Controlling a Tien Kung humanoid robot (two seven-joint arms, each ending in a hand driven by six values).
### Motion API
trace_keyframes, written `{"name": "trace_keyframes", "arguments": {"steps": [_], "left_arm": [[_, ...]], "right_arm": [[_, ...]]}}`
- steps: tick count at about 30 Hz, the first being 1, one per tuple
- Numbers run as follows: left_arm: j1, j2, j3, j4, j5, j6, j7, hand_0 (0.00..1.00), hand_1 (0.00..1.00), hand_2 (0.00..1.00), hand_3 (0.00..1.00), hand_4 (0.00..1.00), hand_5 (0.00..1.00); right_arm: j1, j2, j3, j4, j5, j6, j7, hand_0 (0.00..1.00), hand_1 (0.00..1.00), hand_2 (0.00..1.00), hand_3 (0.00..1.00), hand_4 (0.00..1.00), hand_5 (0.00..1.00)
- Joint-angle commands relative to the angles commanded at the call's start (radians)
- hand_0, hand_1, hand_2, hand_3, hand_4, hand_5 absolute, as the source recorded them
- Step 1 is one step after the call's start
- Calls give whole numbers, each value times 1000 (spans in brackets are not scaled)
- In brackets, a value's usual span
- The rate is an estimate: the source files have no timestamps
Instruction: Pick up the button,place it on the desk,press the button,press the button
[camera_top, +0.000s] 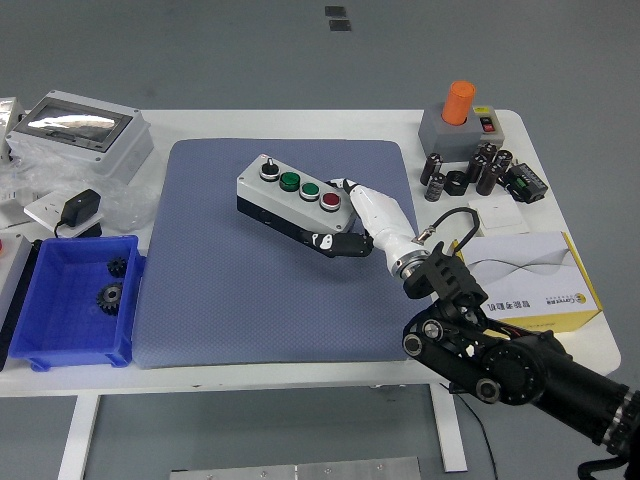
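White table (300, 370) with rounded corners stands on a grey floor (250, 50), its white leg (78, 435) showing at lower left. Blue-grey mat (250, 300) covers the table's middle. Two small dark squares (337, 18) lie on the floor beyond the far edge; light is even, no hard shadows.
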Motion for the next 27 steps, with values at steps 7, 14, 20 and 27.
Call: {"name": "trace_keyframes", "arguments": {"steps": [7,14,20,27], "left_arm": [[1,-3,-2,0,0,2,-3,694,663,650,778,648,772],[1,-3,-3,-2,2,3,1,692,661,648,778,651,784],[-1,-6,-5,-2,6,2,-1,692,661,648,778,655,797],[-1,-6,-5,-2,7,1,1,692,661,648,777,657,807]], "right_arm": [[-17,-56,-56,73,-14,10,140,126,310,403,452,164,2],[-9,-83,-193,126,-60,8,183,134,314,401,445,146,2],[-7,-49,-207,33,-79,-28,183,139,315,398,454,130,2],[-2,-33,-206,-29,-91,-32,202,143,310,397,459,115,2]]}}
